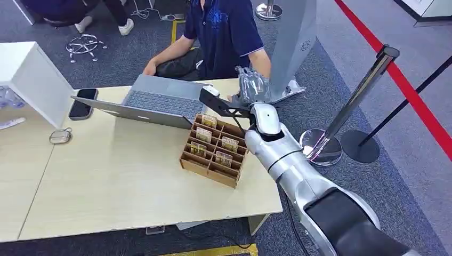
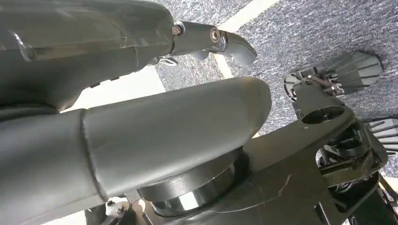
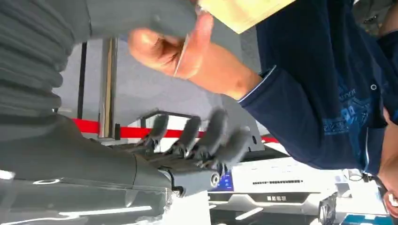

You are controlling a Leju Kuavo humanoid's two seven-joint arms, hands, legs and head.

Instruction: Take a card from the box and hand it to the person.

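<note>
edgewise, thin pale card [image 3: 180,56], person's fingers [image 3: 162,49]

brown box [image 1: 213,154], pale wood table [image 1: 122,186] — navy shirt [image 1: 224,32], silver laptop [image 1: 160,98], grey carpet [image 1: 416,176]

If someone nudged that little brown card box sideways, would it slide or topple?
The card box looks low and wide, resting flat on the table, so it would probably slide rather than tip. It seems thin-walled and light. The upright cards may wobble.
</note>
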